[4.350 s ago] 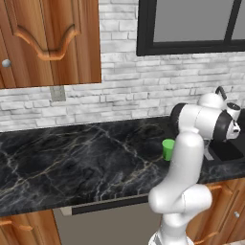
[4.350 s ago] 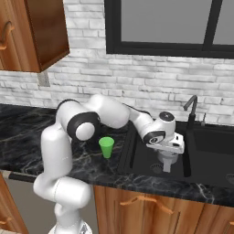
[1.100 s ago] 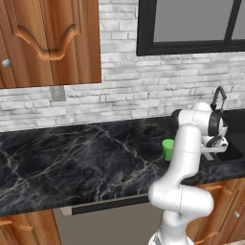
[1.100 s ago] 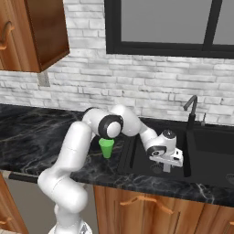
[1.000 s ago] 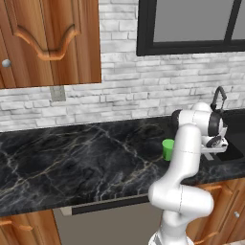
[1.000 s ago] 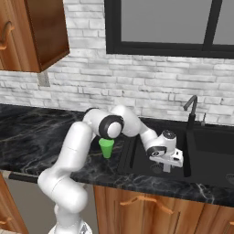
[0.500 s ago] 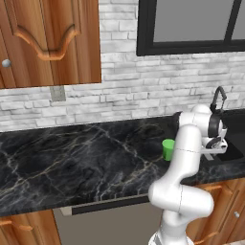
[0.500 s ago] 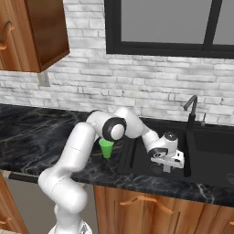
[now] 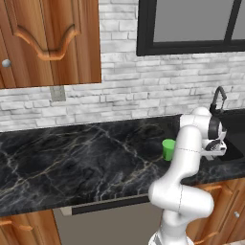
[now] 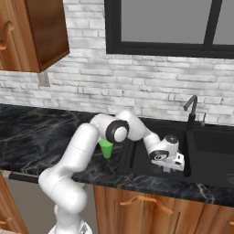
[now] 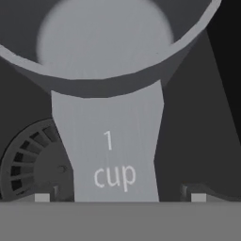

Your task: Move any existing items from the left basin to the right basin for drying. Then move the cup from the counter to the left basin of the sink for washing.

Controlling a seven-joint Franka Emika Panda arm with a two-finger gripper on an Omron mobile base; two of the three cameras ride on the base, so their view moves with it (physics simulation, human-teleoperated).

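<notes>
While down inside the left basin of the black rectangular recessed sink (image 10: 215, 148), centre right of the right base frame, end effector (image 10: 168, 165) fully spread, pinching nothing. Two pale grey fingertips (image 11: 41, 197) low in the hand frame, one at each side of the flat grey handle of a grey measuring cup (image 11: 110, 75) stamped "1 cup". Bowl of that cup across the top of the hand frame, round slotted drain (image 11: 35, 160) at lower left beneath it. Contact between fingertips and handle: cannot tell, looks just apart.

Progress, judged: first stage not yet done, measuring cup in the left basin and unheld; transfer to the right basin for drying left to do. Second stage untouched: small bright green tapered handleless cup (image 10: 106, 148) upright on the black marble-look bench (image 9: 81, 158), centre left of the right base frame, partly behind the white arm. Same green cup at centre right of the left base frame, beside the arm's upper link. Green cup well apart from end effector, left of the sink edge and up on the bench; thin black gooseneck faucet (image 10: 191, 109) behind the basins.
</notes>
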